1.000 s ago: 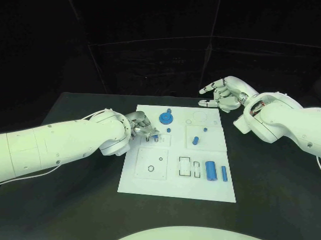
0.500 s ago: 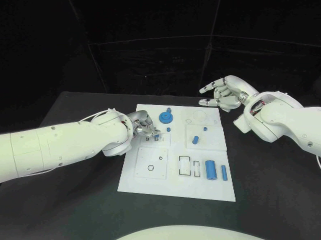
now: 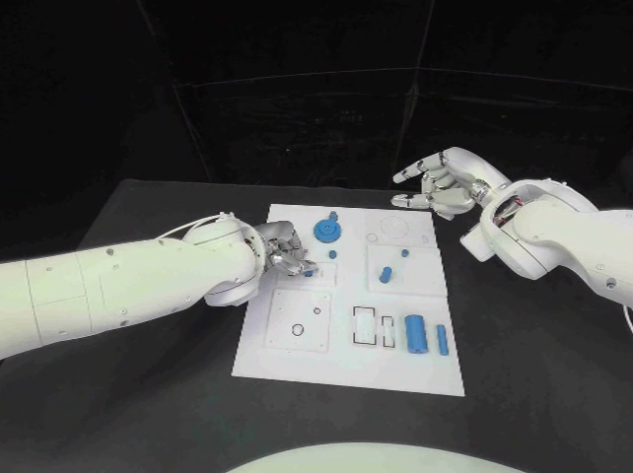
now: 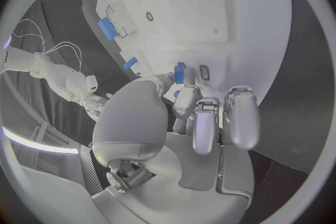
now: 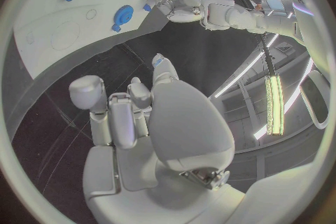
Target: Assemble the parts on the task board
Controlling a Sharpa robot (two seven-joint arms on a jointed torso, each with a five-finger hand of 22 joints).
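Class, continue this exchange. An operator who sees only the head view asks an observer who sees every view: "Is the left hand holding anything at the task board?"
Observer: Yes. The left wrist view shows the left hand pinching a small blue part at its fingertips.
Operator: What is next to it?
Observer: A small dark-rimmed slot in the task board, right beside the part.
Operator: And the right hand, its palm?
Observer: Bare in the right wrist view; it holds nothing.
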